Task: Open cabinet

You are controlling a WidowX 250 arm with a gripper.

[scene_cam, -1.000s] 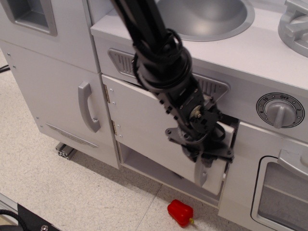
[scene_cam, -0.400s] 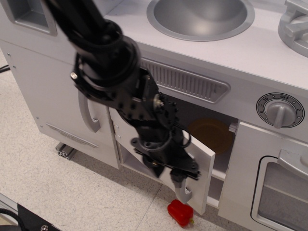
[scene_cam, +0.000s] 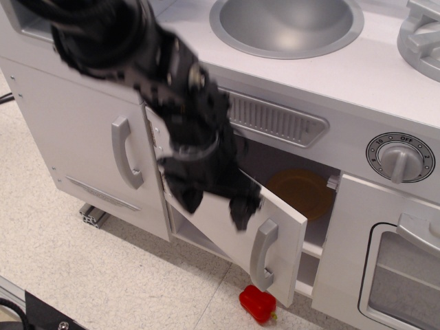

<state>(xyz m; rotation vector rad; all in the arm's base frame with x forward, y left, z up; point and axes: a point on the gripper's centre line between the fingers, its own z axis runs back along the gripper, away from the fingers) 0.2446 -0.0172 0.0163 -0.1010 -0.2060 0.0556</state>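
The cabinet's wide white door (scene_cam: 223, 240) stands swung open to the left on its side hinges, with its vertical grey handle (scene_cam: 263, 254) free at the outer edge. Inside, a yellow-orange round thing (scene_cam: 300, 192) rests on the shelf. My black gripper (scene_cam: 216, 206) is motion-blurred, just above and left of the handle, in front of the door's upper part. Its two fingers (scene_cam: 245, 208) are spread apart and hold nothing. The arm covers the door's hinge side.
A taller narrow door with a curved grey handle (scene_cam: 127, 152) is at the left. The windowed oven door (scene_cam: 402, 275) and a timer knob (scene_cam: 400, 158) are at the right. A red toy pepper (scene_cam: 258, 303) lies on the floor below the open door. The sink (scene_cam: 289, 24) is on top.
The door swung from nearly shut to partly open, pulled by its handle. My gripper has now let go of the handle and moved up and left.
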